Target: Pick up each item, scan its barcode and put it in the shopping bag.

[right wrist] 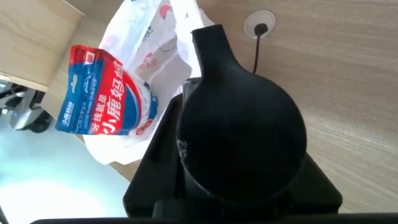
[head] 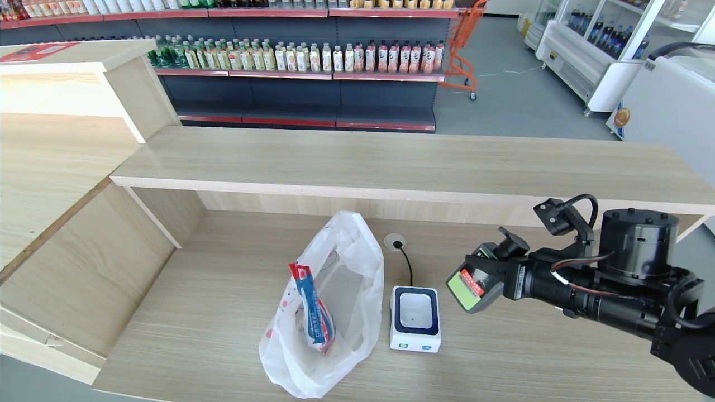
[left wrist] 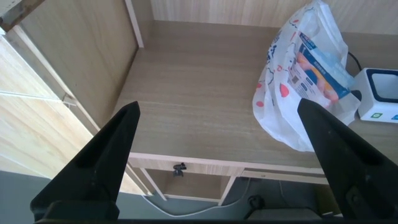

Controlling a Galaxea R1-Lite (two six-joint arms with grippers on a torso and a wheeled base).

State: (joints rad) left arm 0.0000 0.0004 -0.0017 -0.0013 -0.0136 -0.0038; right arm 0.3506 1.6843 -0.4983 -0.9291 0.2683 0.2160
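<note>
On the lower wooden counter [head: 503, 363] we see a white plastic shopping bag [head: 357, 268] standing open, its mouth toward the back wall. Inside it a red and blue packet [head: 313, 312] stands on edge, leaning against the bag's side; we see the same packet through the thin plastic from the left wrist [left wrist: 317, 62] and uncovered from the right wrist [right wrist: 106, 93].

Just beside the bag, on its right, sits the white scanner [head: 414, 318] with its dark-framed window facing up. A black cable [head: 408, 265] runs from it back to a round port [head: 394, 241] in the counter.

The right gripper [head: 485, 274] hangs above the counter to the right of the scanner, and its fingers are clamped on the item [head: 466, 291], a small pack with a green face and a red label. The pack is in the air, clear of the counter, near the scanner but not over its window, and its green face is tilted down toward the scanner's side.

The left gripper [left wrist: 217, 162] hovers off the near left corner of the counter with its two dark fingers [left wrist: 99, 168] spread wide and nothing between them.

Behind the raised counter ledge [head: 391, 162] we see shelves of bottles [head: 296, 56].
</note>
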